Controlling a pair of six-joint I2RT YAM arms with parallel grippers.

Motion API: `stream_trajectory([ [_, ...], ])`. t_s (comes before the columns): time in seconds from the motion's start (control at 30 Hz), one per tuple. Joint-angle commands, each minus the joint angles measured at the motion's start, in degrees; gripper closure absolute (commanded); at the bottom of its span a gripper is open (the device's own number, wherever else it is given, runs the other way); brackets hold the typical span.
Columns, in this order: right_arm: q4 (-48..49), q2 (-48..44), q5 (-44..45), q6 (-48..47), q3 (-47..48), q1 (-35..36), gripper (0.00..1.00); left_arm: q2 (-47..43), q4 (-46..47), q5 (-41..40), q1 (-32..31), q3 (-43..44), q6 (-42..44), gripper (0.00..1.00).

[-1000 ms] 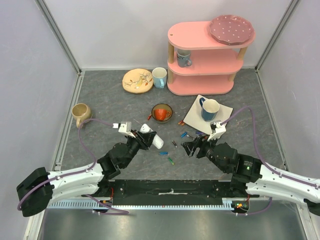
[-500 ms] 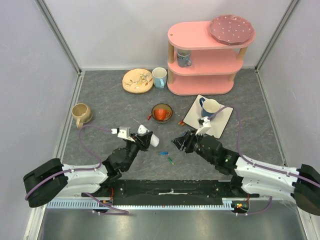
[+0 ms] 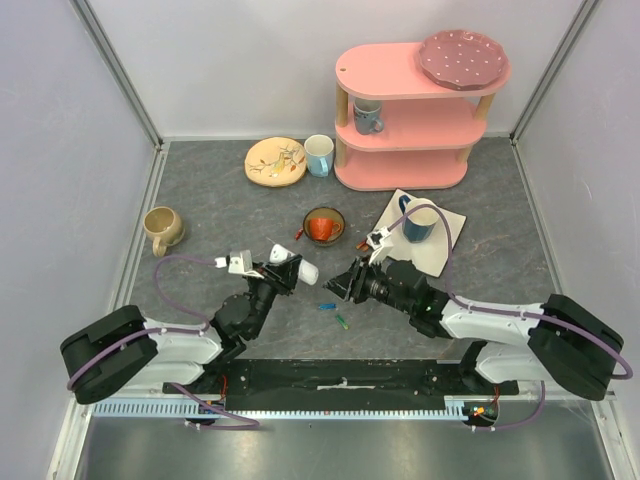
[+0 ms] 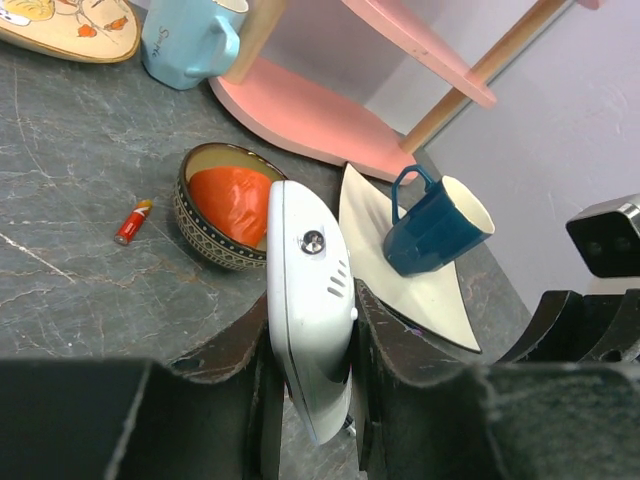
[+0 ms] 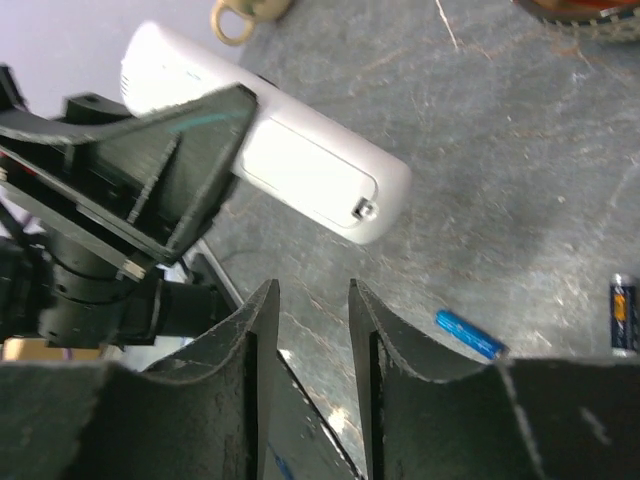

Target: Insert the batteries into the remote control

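Seen from above, the left gripper holds the white remote control opposite the right gripper, with loose batteries on the table between the arms. The left wrist camera shows its jaws clamped on the remote's sides, with a patterned bowl beyond. The right wrist camera shows its jaws narrowly apart near the remote's end; they hold nothing.

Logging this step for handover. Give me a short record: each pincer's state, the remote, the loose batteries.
left pincer: shut on the remote control, held above the table
right pincer: open, empty, facing the remote control
batteries: blue battery and green battery on the table between the arms; red battery beside the bowl
loaded: none seen in the remote control
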Motion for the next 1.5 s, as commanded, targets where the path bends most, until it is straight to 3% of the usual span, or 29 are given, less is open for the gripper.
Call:
stream_trajectory([
  [0.0, 12.96, 2.64, -4.21, 4.40, -0.43, -2.34, 0.58, 1.92, 10.62, 1.55, 2.04, -2.98, -3.58, 0.98],
  [0.37, 24.66, 12.66, -8.78, 10.65, -1.50, -6.03, 0.61, 9.75, 16.87, 5.60, 3.53, -3.16, -6.75, 0.98],
  [0.7, 24.14, 16.18, -10.28, 11.62, -1.06, -6.47, 0.55, 8.43, 16.87, 7.27, 3.62, -2.98, -4.91, 0.98],
  [1.47, 23.44, 17.50, -10.81, 11.97, -2.02, -6.47, 0.57, 6.49, 17.31, 8.76, 3.71, -2.10, -3.24, 0.98],
])
